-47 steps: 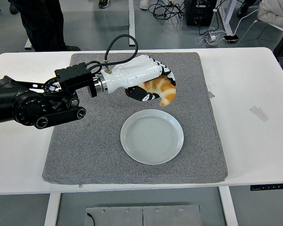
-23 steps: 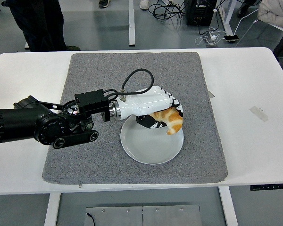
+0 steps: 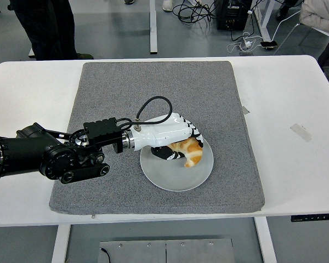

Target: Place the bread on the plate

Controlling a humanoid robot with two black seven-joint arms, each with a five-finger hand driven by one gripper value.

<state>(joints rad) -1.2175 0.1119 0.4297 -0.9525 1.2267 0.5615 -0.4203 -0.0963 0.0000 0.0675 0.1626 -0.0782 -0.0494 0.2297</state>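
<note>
A golden croissant-like bread (image 3: 192,152) is held in my left hand (image 3: 178,143), whose white fingers curl around it. The hand is low over the pale plate (image 3: 170,178) on the grey mat, and the bread's lower end is at or just above the plate's surface. My left arm comes in from the left edge over the mat. The right arm is not in view.
The grey mat (image 3: 153,87) covers the middle of the white table (image 3: 285,109). A strip of tape (image 3: 300,132) lies on the table at the right. A person's legs (image 3: 41,27) stand beyond the far left edge. Cables and a box lie on the floor behind.
My left hand has carried the bread from above the mat's far middle toward me and down, until it is low over the plate.
</note>
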